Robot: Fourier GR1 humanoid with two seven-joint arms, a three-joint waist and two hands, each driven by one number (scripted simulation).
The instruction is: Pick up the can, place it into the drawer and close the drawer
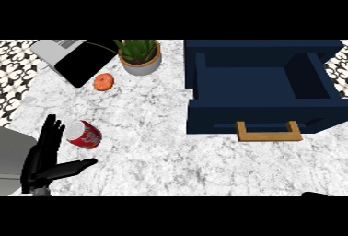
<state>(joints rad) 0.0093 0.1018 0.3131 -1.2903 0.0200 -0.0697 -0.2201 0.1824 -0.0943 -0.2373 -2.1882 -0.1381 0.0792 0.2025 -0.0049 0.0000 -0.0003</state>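
Left hand: black left hand [42, 159] at the lower left of the head view, on a grey forearm that comes in from the left edge; fingers straight and pointing up the view, thumb stretched out to the right, spread wide and holding nothing.
Can: red can [84, 135] standing upright on the tabletop, pale top facing up; it sits just beside the fingertips, and whether they touch it cannot be told.
Tabletop: white and grey marbled tabletop [156, 156] carrying everything else.
Drawer: dark blue drawer [258, 85] pulled open at the upper right, its inside bare and deep blue, well apart from the can.
Handle: wooden U-shaped handle [269, 131] on the drawer's front face, on the side nearest the camera.
Orange fruit: small round orange fruit [103, 82] on the tabletop above the can, between it and the plant.
Potted plant: green-leaved potted plant [140, 56] in a pale round pot near the top edge, left of the drawer.
Appliance: grey and black appliance [76, 57] at the upper left corner, set at an angle, just beside the plant.
Right hand: only a dark sliver of the right hand [316, 194] shows at the lower right edge; too little to tell how its fingers stand.
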